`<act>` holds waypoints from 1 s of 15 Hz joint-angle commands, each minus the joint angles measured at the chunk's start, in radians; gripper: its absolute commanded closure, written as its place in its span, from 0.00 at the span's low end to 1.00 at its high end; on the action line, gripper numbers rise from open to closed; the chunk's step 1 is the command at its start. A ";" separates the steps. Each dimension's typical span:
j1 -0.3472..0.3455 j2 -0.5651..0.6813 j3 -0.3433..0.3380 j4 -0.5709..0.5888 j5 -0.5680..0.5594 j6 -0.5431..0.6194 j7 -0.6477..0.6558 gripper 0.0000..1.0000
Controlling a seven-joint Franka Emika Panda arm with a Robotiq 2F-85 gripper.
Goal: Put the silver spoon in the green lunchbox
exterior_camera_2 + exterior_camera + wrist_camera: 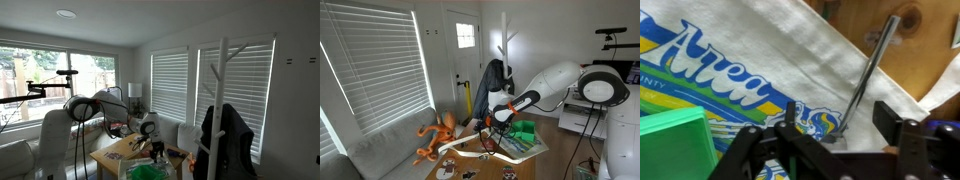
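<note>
In the wrist view the silver spoon [868,70] lies on a white cloth with blue lettering [730,60], its handle pointing to the upper right and its bowl end low between my fingers. My gripper [840,122] is open, with one finger on each side of the spoon's bowl end, close above the cloth. The green lunchbox [675,145] sits at the lower left, next to the gripper. In both exterior views the gripper [498,122] [150,137] hangs low over the table, with the green lunchbox [524,131] [150,172] beside it.
A wooden table [930,40] shows beyond the cloth. An orange plush toy [438,135] lies on a grey sofa [380,150]. A white coat rack holding a dark jacket [492,75] stands behind the table. Small items lie on the table's near part [455,170].
</note>
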 commanded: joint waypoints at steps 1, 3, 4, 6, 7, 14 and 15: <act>0.016 0.042 -0.015 0.066 0.012 -0.055 -0.014 0.47; 0.015 0.053 -0.018 0.077 0.016 -0.067 -0.015 0.61; 0.015 0.055 -0.021 0.082 0.017 -0.067 -0.012 0.69; 0.014 0.047 -0.025 0.080 0.017 -0.070 -0.006 0.83; 0.014 0.038 -0.027 0.075 0.018 -0.069 -0.006 0.89; 0.003 -0.139 -0.047 -0.013 0.002 -0.054 -0.006 0.98; -0.004 -0.168 -0.046 -0.026 0.014 -0.060 -0.025 0.98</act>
